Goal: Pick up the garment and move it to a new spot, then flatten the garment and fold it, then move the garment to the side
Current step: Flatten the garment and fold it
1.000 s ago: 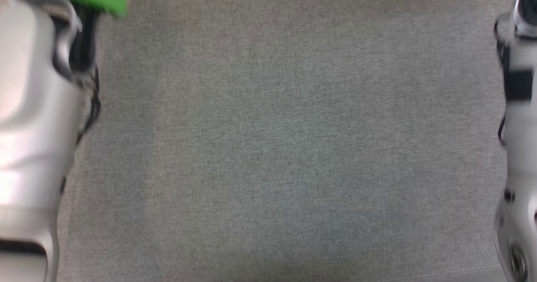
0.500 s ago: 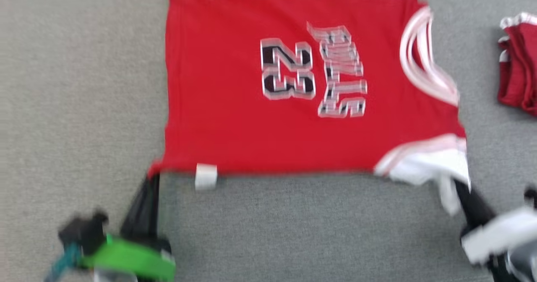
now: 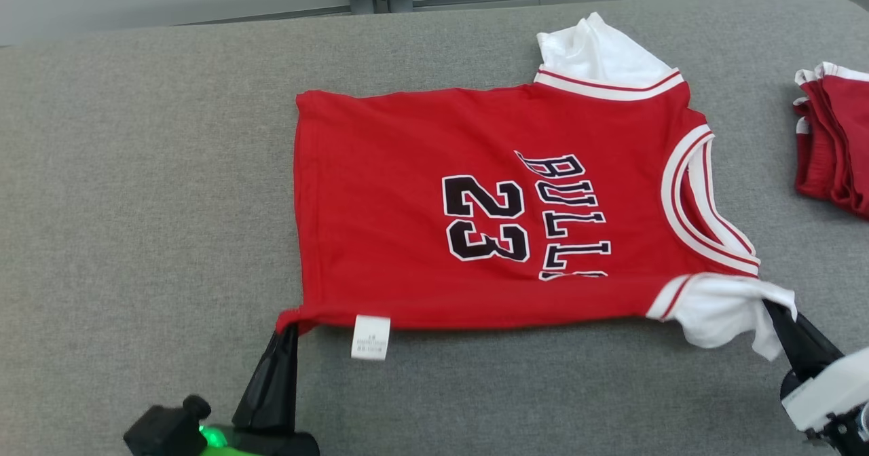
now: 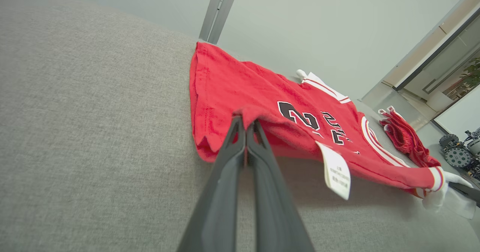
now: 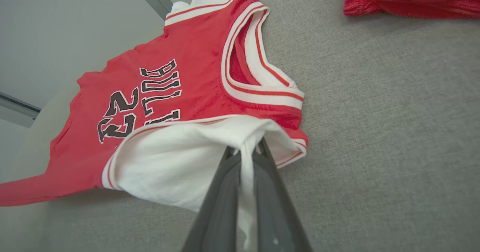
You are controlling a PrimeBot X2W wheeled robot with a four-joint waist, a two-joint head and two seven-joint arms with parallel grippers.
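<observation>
Currently, nearest the robot, the left hand (image 3: 288, 330) is clenching the red hem corner of the garment (image 3: 421, 239) and the right hand (image 3: 776, 310) is clenching the bunched white near sleeve (image 3: 719, 307). The near edge is hanging stretched between them just above the grey worktop (image 3: 136, 205), while the rest of the garment is lying on it, number side up. Judging by that, the flattening step is being carried out, and doing it well is looking like a matter of balance: pulling both corners gently toward the robot and apart in equal measure, lowering them together so the edge is settling without a ridge, and letting go only once the cloth is resting (the sleeve is twisting into a thin tail in the right hand's grip, so a hard tug there is risking a skewed shoulder rather than a flat one). A white care label (image 3: 371, 337) is dangling from the near edge beside the left hand. Farther off, it is hard to tell whether each hand is pinching both layers or only one. The last letter of the print is slipping out of sight where the cloth is turning under, and the far sleeve (image 3: 597, 52) is lying crumpled beyond its trim. At the far right a second red piece (image 3: 835, 140) is being cut off by the frame edge, its shape unreadable.
</observation>
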